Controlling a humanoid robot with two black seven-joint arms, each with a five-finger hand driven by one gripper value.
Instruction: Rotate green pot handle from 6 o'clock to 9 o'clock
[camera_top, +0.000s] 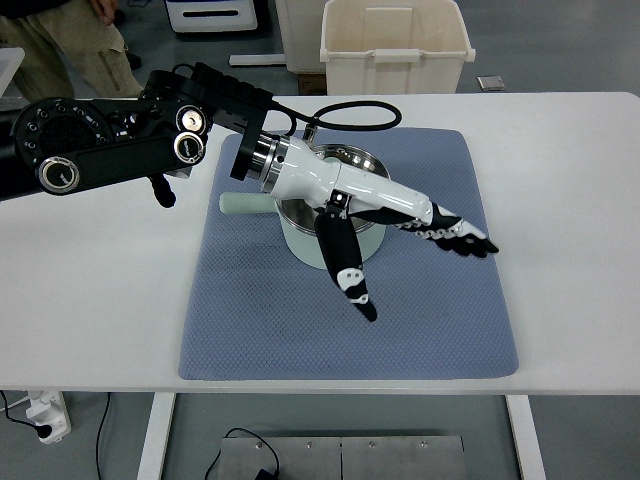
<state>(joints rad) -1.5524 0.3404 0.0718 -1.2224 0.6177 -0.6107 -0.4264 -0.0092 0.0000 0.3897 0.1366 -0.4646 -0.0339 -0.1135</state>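
Note:
A pale green pot (300, 238) with a steel rim stands on the blue mat (420, 320). Its green handle (245, 204) sticks out to the picture's left. My left hand (420, 255) reaches across the top of the pot, hiding most of it. The fingers (460, 238) stretch out flat to the right past the pot, and the thumb (345, 270) hangs down in front of the pot's wall. The hand is open and holds nothing. The right arm is out of view.
The left arm's black upper part (110, 140) lies over the table's left side. A cream bin (395, 45) stands beyond the table's (570, 180) far edge. A person's legs (70, 45) show at the top left. A power strip (45, 415) lies on the floor.

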